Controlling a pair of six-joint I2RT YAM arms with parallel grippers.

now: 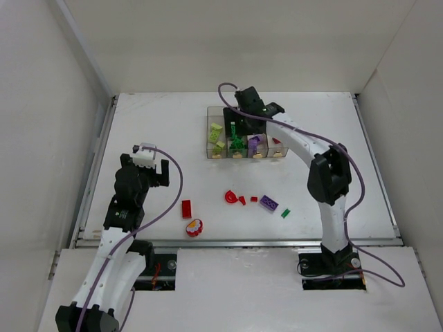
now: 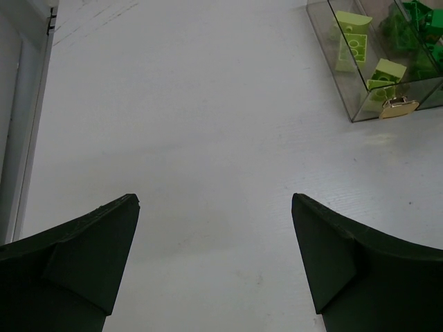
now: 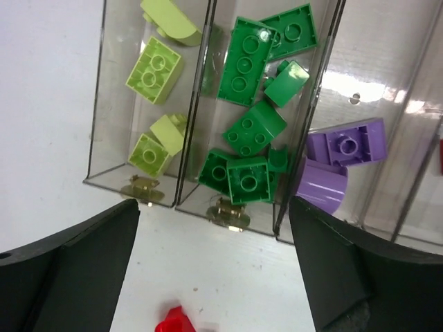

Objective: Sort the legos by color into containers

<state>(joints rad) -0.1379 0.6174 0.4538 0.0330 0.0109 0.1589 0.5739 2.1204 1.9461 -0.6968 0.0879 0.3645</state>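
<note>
The four clear containers (image 1: pixel 210 138) sit joined in a row at the far middle of the table. Their long axes run away from the arms and their gold latches are at the near ends. From left to right they hold yellow-green legos (image 3: pixel 154 69), green legos (image 3: pixel 246 62), purple legos (image 3: pixel 346 145) and one red piece (image 1: pixel 276 141).

More pieces lie loose nearer the arms, well apart from the bins. A red brick (image 1: pixel 186 208) lies lengthwise near-to-far, and a purple brick (image 1: pixel 269 203) lies aslant.

The right arm stretches forward, bent at the elbow. The right gripper (image 3: pixel 214 204) hangs over the green bin, its fingers spread wide and holding nothing. The left arm is folded over the table's left side. The left gripper (image 2: pixel 214 197) (also spread wide, nothing in it) points forward over bare tabletop.
</note>
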